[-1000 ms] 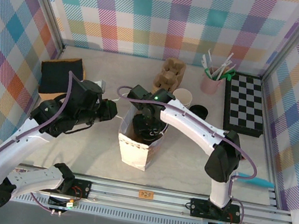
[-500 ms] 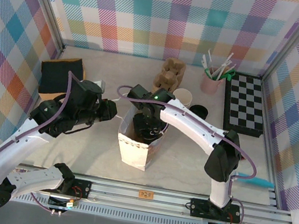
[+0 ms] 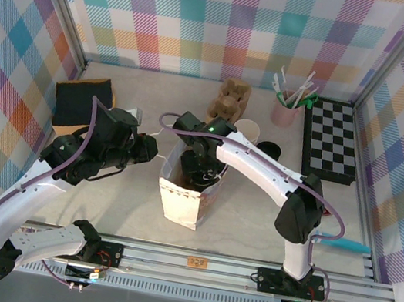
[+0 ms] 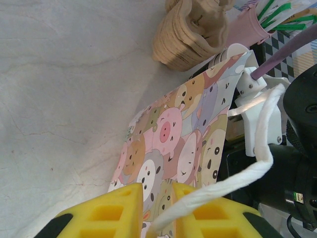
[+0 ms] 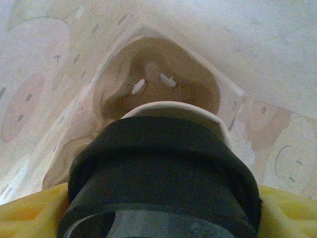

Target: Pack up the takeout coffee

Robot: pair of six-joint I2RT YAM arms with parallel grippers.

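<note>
A paper bag (image 3: 181,201) printed with cartoon animals (image 4: 188,134) stands open at the table's middle. My right gripper (image 3: 200,168) reaches down into it. In the right wrist view the takeout coffee (image 5: 163,158), with its black lid and white rim, sits between the yellow fingers (image 5: 29,215) of my right gripper (image 5: 161,218), which is shut on it, with a brown cardboard cup carrier in the bag below. My left gripper (image 3: 153,150) is at the bag's left rim. In the left wrist view it (image 4: 157,193) is shut on the bag's white rope handle (image 4: 257,166).
Behind the bag are a stack of cardboard cup carriers (image 3: 230,100), lidless white cups (image 3: 247,130) and a loose black lid (image 3: 268,149). A pink cup of stirrers (image 3: 286,107) and a checkerboard (image 3: 331,138) are at the back right. A dark pad (image 3: 83,103) lies left.
Hardly anything: the bag and my right wrist have shifted a touch to the left. Both grips stay as they were.
</note>
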